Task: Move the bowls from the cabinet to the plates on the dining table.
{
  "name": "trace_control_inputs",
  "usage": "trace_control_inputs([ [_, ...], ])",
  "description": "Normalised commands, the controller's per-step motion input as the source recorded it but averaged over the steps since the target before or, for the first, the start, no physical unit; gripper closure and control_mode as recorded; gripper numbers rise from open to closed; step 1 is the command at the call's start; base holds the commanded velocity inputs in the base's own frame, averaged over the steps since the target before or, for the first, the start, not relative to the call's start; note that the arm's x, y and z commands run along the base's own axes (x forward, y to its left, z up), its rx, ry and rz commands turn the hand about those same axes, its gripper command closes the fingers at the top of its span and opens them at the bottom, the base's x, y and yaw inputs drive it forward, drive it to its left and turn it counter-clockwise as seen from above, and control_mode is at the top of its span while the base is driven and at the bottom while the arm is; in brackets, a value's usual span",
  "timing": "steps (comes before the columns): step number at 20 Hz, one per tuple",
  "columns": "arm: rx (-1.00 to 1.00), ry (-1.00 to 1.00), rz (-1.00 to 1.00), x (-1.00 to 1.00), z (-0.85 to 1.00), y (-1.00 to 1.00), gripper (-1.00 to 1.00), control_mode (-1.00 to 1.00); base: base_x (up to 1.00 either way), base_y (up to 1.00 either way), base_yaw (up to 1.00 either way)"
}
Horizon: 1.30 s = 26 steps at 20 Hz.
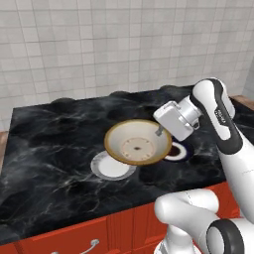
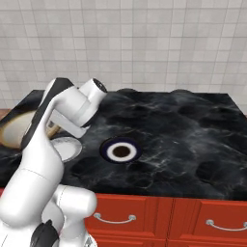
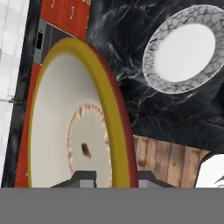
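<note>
Cream ceramic bowl carried above the black marble dining table.
I found the gripper clenched on its ochre rim, tilting it over the grey-rimmed plate, seemingly for placement.

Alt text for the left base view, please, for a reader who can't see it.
The gripper holds the cream bowl by its rim, tilted above the black marble dining table. The bowl hangs over and between the white plate, on the left, and the blue-rimmed plate, on the right. Red drawer fronts run below.
</note>
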Motion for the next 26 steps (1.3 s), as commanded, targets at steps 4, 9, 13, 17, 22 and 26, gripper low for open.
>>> trace_control_inputs([
  [4, 0.04, -0.07, 0.22, 0.17, -0.29, -0.01, 1.0, -1.0, 0.0, 0.0, 0.0],
  [9, 0.02, -0.02, 0.19, 0.2, -0.3, 0.0, 1.0, -1.0, 0.0, 0.0, 0.0],
  [13, 0.03, -0.03, 0.18, 0.21, -0.25, 0.0, 1.0, -1.0, 0.0, 0.0, 0.0],
  [17, 0.03, -0.01, 0.13, 0.13, -0.18, 0.01, 1.0, -1.0, 0.0, 0.0, 0.0],
  [22, 0.02, 0.0, 0.07, 0.01, -0.2, 0.13, 1.0, -1.0, 0.0, 0.0, 0.0],
  [26, 0.0, 0.0, 0.0, 0.1, -0.23, 0.32, 1.0, -1.0, 0.0, 0.0, 0.0],
])
